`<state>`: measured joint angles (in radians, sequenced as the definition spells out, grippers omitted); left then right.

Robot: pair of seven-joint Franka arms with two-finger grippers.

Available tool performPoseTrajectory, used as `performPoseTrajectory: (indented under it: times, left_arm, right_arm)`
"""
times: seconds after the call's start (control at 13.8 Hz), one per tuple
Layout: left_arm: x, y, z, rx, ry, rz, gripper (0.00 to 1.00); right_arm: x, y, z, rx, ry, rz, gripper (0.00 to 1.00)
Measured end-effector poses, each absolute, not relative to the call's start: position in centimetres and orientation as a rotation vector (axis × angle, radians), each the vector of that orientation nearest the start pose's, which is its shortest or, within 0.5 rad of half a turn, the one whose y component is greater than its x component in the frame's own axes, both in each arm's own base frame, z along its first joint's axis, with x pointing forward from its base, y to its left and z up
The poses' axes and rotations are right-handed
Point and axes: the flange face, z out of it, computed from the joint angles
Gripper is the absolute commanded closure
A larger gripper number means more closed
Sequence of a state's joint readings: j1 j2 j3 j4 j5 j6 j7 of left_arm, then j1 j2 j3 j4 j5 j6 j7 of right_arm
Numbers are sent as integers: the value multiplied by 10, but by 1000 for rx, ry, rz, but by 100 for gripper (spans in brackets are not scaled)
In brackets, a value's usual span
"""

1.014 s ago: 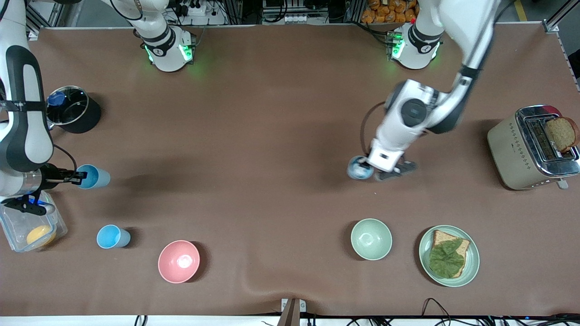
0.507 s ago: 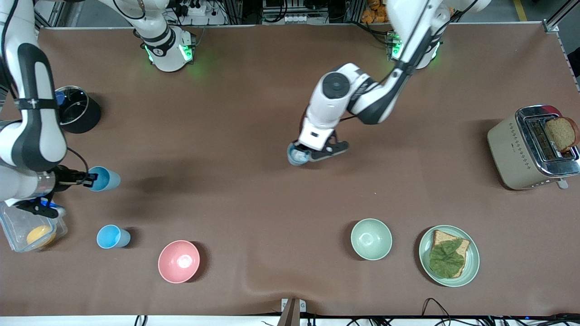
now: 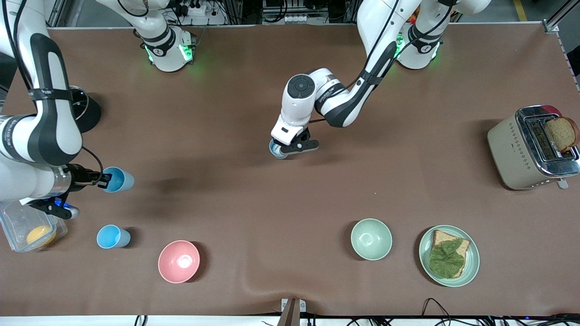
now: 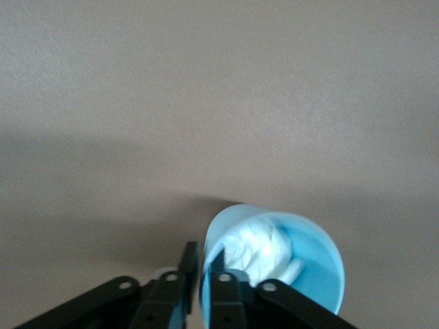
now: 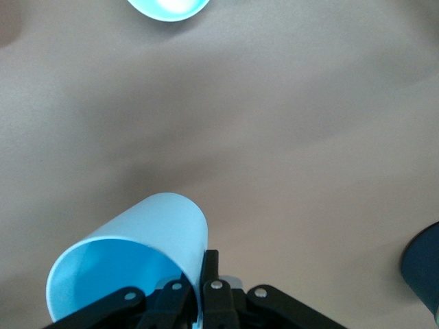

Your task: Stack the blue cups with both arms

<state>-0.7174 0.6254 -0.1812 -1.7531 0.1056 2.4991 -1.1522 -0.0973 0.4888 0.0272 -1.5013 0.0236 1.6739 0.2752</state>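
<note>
My left gripper (image 3: 283, 149) is just opening at the rim of a blue cup (image 3: 275, 149) with crumpled white stuff inside, set down on the middle of the table; in the left wrist view the cup's rim sits between my slightly open fingers (image 4: 219, 274). My right gripper (image 3: 105, 179) is shut on the rim of a second blue cup (image 3: 118, 179), held over the table at the right arm's end; the right wrist view shows that cup (image 5: 130, 253). A third blue cup (image 3: 112, 237) stands on the table nearer the front camera, and its rim shows in the right wrist view (image 5: 168, 7).
A pink bowl (image 3: 179, 261) and a pale green bowl (image 3: 371, 238) sit near the front edge. A plate with bread and lettuce (image 3: 448, 256) is beside the green bowl. A toaster (image 3: 532, 147) stands at the left arm's end. A black pot (image 3: 86, 111) and a clear container (image 3: 27, 228) are at the right arm's end.
My left arm has carried its cup from the left arm's side toward the table's middle. My right gripper has moved its cup a little toward the middle.
</note>
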Motion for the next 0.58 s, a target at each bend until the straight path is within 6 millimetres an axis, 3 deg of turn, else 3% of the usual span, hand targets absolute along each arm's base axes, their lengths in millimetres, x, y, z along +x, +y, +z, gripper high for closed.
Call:
performPoseTrajectory:
  times: [0.14, 0.29, 0.43, 0.58]
  left_arm:
    - [438, -525, 243, -3266, -369, -88, 0]
    - [442, -527, 283, -3255, -420, -105, 0]
    - [442, -517, 362, -3224, -437, -139, 0]
    - [453, -476, 455, -3204, -453, -237, 0]
  right_arm:
    - [654, -44, 364, -3049, 553, 497, 100]
    - [654, -41, 364, -3040, 582, 499, 100]
    - [655, -29, 364, -3035, 616, 501, 100]
    - [655, -12, 363, -3036, 651, 505, 100]
